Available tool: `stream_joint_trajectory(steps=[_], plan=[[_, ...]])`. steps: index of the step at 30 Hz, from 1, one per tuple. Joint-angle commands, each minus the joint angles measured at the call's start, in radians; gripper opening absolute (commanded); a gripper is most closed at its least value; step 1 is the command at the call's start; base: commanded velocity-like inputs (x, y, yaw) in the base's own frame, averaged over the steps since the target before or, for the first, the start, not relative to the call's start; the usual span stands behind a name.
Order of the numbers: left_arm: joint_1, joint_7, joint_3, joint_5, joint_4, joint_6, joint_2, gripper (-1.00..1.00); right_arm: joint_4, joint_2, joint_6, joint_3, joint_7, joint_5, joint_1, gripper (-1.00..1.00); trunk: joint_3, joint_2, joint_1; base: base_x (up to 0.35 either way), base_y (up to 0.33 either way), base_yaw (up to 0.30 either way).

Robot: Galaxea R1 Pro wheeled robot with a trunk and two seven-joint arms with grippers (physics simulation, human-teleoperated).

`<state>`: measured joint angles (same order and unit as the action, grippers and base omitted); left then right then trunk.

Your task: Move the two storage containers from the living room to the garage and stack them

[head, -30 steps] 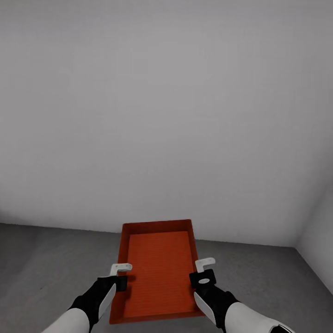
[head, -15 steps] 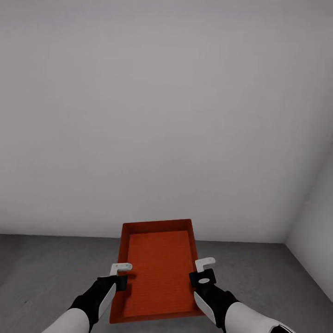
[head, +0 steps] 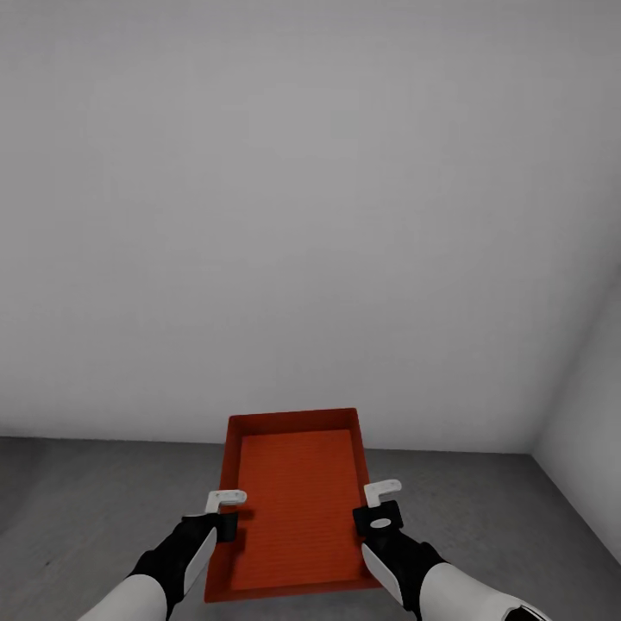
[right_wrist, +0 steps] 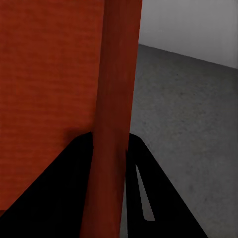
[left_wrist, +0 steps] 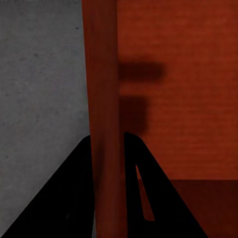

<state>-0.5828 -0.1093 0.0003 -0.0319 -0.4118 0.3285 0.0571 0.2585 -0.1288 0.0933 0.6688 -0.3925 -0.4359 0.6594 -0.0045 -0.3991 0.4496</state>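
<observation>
I have one orange bin (head: 293,504) carried out in front of me, level, with a pincer on each long side: the left pincer (head: 226,509) is clamped over the left wall and the right pincer (head: 379,507) over the right wall. Both wrist cameras confirm it; in each, the thin red wall (left_wrist: 105,124) runs straight between the two dark fingers (right_wrist: 74,188), so both are closed narrow on the rim. Below and ahead is grey concrete floor (head: 78,492), ending at a plain pale wall (head: 310,216) with a corner off to my right, so I judge I am in the garage and on the set-down step for this bin. I see no second bin here, so I cannot tell whether this one goes on the floor or on top of the other. Next, I think, comes lowering both arms together, keeping the bin flat, until its base meets the concrete, and only then spreading both pincers. Uneven lowering would tilt it or twist the thin walls.
</observation>
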Motion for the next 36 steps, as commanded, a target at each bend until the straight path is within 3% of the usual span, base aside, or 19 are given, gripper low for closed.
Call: stream_joint_trajectory(steps=[1,36], plan=[[0.0,-0.006,0.006,0.01,-0.004,0.006,0.001,-1.0,0.002,-0.006,0.006,0.005,0.014,-0.02,0.0,-1.0,0.0,-0.001,0.0,0.0,0.0,0.0],[0.0,-0.006,0.006,0.01,-0.005,0.006,0.003,-1.0,0.002,-0.006,0.006,0.005,0.014,-0.02,0.0,-1.0,-0.048,-0.001,0.0,0.0,0.0,0.0]])
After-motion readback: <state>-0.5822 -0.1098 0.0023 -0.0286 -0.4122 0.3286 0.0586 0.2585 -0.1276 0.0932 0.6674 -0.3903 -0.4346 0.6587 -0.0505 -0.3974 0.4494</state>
